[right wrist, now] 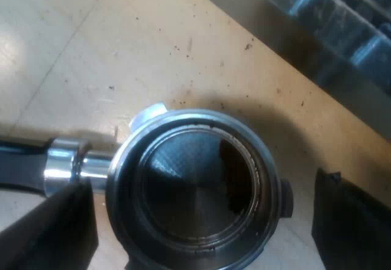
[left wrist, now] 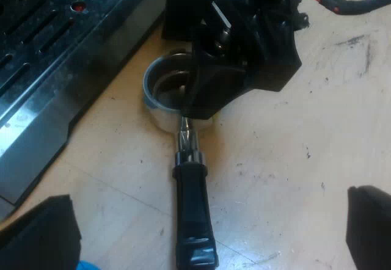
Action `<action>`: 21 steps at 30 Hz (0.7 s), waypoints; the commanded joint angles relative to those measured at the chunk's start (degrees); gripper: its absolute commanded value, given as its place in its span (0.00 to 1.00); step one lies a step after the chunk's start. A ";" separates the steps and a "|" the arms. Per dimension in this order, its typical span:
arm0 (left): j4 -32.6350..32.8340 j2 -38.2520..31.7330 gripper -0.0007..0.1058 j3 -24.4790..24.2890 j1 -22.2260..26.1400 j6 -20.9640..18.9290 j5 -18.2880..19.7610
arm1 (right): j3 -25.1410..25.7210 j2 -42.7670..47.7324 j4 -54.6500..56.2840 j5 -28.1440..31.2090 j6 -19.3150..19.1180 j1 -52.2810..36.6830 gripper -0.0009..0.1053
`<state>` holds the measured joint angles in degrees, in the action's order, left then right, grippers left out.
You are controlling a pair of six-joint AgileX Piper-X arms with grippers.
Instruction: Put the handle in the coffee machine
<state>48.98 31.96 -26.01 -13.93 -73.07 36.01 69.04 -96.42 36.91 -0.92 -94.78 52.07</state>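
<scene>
both apart: right end effector (right wrist: 201, 184) straddling round metal holder (right wrist: 183, 212) on pale wooden tabletop (right wrist: 91, 50) beside steel espresso machine (right wrist: 333, 32), left end effector (left wrist: 214, 197) above its dark handle (left wrist: 192, 212), tip cut off

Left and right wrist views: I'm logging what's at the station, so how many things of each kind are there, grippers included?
metal holder: 1
espresso machine: 1
grippers: 2 (left gripper, right gripper)
Total: 4
</scene>
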 commanded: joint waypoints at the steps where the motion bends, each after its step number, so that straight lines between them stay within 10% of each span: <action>1: -0.04 0.14 0.85 -0.11 0.14 0.11 1.15 | 0.63 -0.89 -0.83 -0.88 -1.20 -0.10 0.70; 21: -0.04 0.14 0.85 -0.11 0.14 0.11 1.15 | 0.97 -4.47 -2.31 -2.78 -0.45 -0.70 0.70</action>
<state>49.12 31.96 -26.01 -13.93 -73.07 36.01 69.57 -100.86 34.46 -3.13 -95.14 51.72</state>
